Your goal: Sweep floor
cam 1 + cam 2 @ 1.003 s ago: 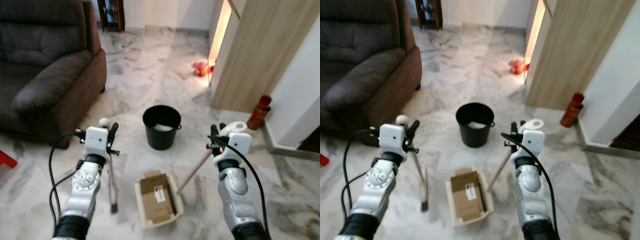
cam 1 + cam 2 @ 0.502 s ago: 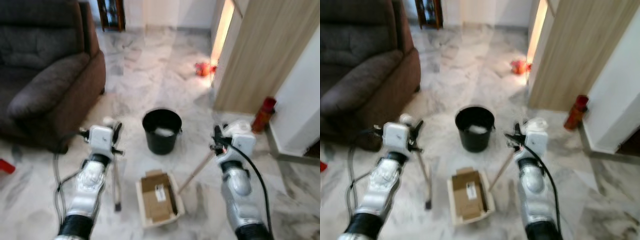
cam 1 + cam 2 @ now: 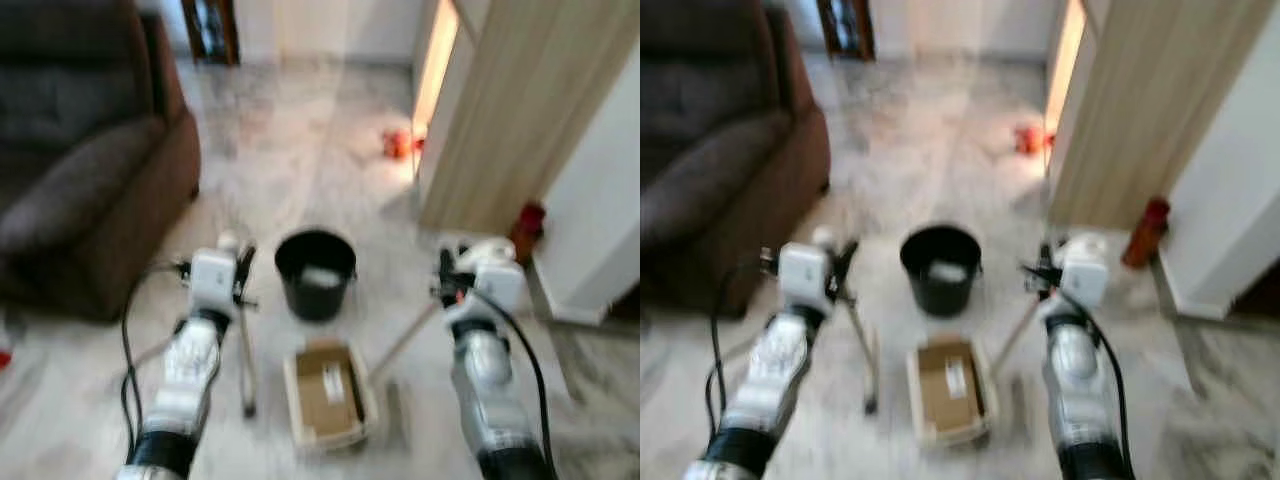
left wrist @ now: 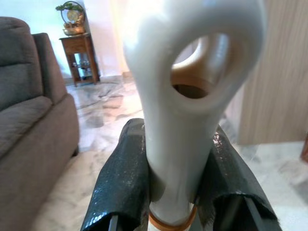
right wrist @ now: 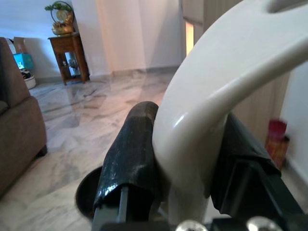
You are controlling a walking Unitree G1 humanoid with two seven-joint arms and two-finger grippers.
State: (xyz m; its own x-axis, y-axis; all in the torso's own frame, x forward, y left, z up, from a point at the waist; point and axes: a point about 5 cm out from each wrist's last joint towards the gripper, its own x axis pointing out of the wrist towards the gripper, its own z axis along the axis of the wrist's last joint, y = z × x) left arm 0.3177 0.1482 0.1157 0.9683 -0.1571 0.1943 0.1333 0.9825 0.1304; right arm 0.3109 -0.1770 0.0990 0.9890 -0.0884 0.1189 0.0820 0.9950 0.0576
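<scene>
Scene: a marble floor in a living room; the head views are blurred.
Left pincer: raised in front of the robot on its left, fingers clamped on the white looped top of the broom handle.
Broom: its long axis runs nearly upright with a slight lean, handle top in the left pincer, lower end on the floor just left of the dustpan.
Right pincer: raised on the robot's right, fingers closed around the white curved grip of the dustpan handle.
Dustpan handle shaft: a pale wooden stick slanting down and toward the robot's left, from the right pincer to the dustpan.
Dustpan: a pale tray on the floor between the two arms, its long axis pointing away from the robot toward the bucket.
Cardboard: flat brown pieces lying in the dustpan, one with a small white label.
Bucket: black and round, standing on the floor just beyond the dustpan, with something pale inside.
Sofa: dark brown, on the robot's left, well apart from the dustpan.
Wooden panel: light wood, upright on the robot's right.
Red can: at the foot of that panel, by the white wall.
Red object: small, on the floor farther back; too blurred to tell what it is.
</scene>
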